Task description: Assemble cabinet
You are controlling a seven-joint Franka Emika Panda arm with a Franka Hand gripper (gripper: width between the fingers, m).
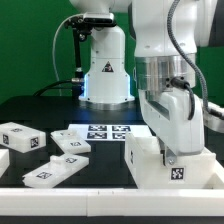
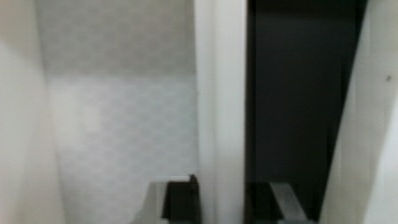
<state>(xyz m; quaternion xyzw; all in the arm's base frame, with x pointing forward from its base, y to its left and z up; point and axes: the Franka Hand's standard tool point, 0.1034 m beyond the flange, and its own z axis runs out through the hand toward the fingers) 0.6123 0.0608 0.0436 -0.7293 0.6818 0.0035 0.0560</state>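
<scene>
A wall of the cabinet (image 1: 145, 168) is seen between the nearly closed, clamped gripper (image 2: 231, 190); the cabinet's contents cannot be told.

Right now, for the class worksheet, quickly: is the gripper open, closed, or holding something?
Gripper: one finger on either side of a wall of the cabinet; it is clamped on it.

arm (image 1: 160, 70) lowered | hand (image 1: 169, 154) pointing down | 2 fingers (image 2: 180, 200) nearly closed
</scene>
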